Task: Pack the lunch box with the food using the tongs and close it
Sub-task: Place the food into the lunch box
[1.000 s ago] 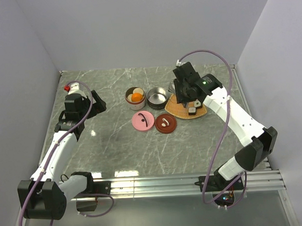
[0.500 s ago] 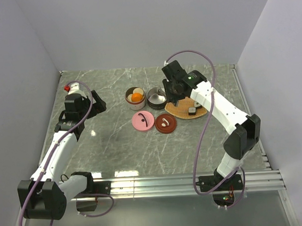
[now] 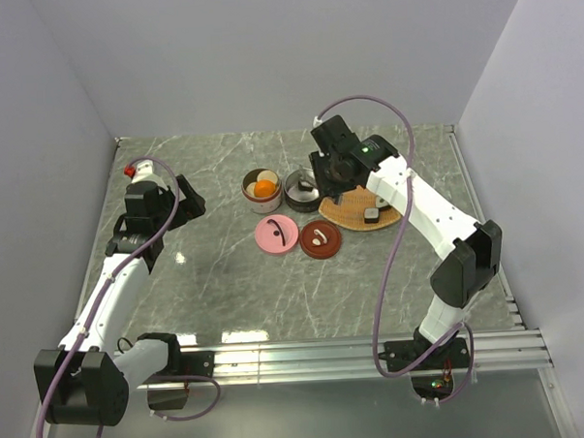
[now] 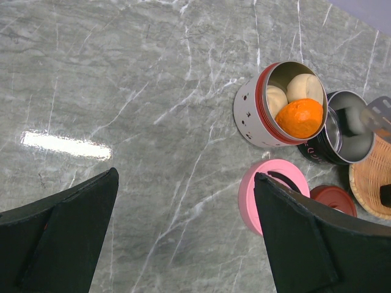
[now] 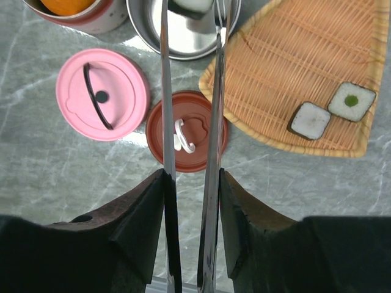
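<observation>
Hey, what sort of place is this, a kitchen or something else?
Probably a robot test cell, not a kitchen: plain walls box in a marble-look table, left arm and right arm are bolted to a metal rail, and the right tool holds tongs near toy sushi.

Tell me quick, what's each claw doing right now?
Left claw: open, holding nothing.
Right claw: closed on the long, thin silvery metal tongs.

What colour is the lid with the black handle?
The lid is pink; right wrist view shows it best.
</observation>
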Controlling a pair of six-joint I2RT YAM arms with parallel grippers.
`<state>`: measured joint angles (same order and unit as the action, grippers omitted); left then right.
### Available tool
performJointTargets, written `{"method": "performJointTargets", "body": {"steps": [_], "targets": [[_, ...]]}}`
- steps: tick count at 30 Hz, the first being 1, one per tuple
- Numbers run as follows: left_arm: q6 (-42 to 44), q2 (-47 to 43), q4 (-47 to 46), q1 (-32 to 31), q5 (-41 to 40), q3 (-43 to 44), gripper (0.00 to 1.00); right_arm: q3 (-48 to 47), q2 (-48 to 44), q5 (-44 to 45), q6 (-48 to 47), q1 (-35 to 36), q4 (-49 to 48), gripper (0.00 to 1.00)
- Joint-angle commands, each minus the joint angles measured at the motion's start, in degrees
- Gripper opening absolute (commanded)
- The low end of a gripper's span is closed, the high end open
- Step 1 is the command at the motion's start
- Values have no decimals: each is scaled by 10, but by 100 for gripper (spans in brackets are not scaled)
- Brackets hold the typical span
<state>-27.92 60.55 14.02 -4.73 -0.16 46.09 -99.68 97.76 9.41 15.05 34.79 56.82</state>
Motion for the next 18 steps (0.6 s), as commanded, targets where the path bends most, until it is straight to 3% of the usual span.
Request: {"method": "performJointTargets", "body": {"steps": [1, 11, 18], "targets": [[4, -13, -20, 1, 3, 1, 99, -38, 3, 3, -9, 6, -24, 47], [6, -13, -16, 0, 3, 6, 100, -33, -22, 33, -5, 8, -14, 47], [2, -8, -22, 1, 3, 1, 99, 69, -122, 84, 8, 7, 24, 47]]}}
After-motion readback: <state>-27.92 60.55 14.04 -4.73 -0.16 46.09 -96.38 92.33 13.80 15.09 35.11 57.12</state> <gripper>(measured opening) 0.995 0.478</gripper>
